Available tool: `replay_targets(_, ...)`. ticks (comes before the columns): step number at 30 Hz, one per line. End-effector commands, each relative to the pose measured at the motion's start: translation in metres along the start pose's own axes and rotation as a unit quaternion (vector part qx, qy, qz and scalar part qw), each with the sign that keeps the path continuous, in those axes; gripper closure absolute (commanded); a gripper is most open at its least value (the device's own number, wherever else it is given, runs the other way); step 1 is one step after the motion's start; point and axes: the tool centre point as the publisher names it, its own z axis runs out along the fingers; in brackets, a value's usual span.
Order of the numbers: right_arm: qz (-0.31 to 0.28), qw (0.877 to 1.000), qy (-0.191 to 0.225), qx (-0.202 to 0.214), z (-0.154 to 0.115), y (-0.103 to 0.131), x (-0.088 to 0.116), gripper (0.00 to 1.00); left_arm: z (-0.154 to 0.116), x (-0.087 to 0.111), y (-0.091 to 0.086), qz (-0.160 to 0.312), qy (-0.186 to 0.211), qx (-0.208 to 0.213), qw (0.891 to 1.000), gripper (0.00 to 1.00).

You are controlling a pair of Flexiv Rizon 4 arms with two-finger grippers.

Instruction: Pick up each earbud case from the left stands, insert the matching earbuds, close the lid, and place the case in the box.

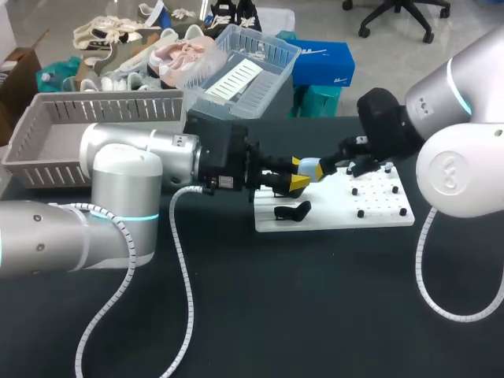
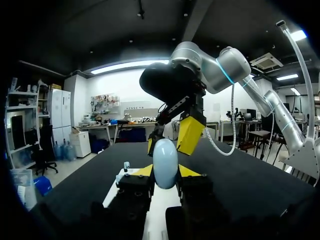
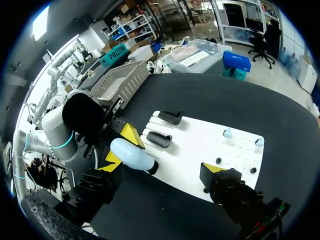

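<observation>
My left gripper (image 1: 299,175) is shut on a pale blue earbud case (image 1: 312,168), held above the left part of the white board (image 1: 339,214). In the left wrist view the case (image 2: 165,162) stands upright between the two yellow tips. My right gripper (image 1: 337,164) stands open right at the case's far end, with one finger on either side (image 2: 190,135). In the right wrist view the case (image 3: 131,154) lies close to one of my own wide-spread fingers (image 3: 212,168). Two black stands (image 3: 160,139) sit empty on the board (image 3: 200,150). Two small pale earbuds (image 3: 227,133) rest on pegs.
A grey basket (image 1: 47,134) stands at the back left of the table, with a clear plastic bin (image 1: 244,71) behind it. Black pegs (image 1: 361,213) dot the right half of the board. Dark tabletop (image 1: 315,315) stretches in front of the board.
</observation>
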Motion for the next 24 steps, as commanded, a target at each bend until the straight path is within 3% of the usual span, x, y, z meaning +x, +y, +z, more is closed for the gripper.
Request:
replay_targets(1,0.0,1.0,0.002,-0.001,0.0,0.0,-0.001,0.0,0.0,0.001,-0.001,0.001,-0.001,-0.001,1.0,1.0)
replay_targets(24,-0.003,1.0,0.002,0.009,-0.001,0.0,-0.011,0.0,0.0,0.001,-0.001,0.001,-0.001,-0.001,1.0,1.0)
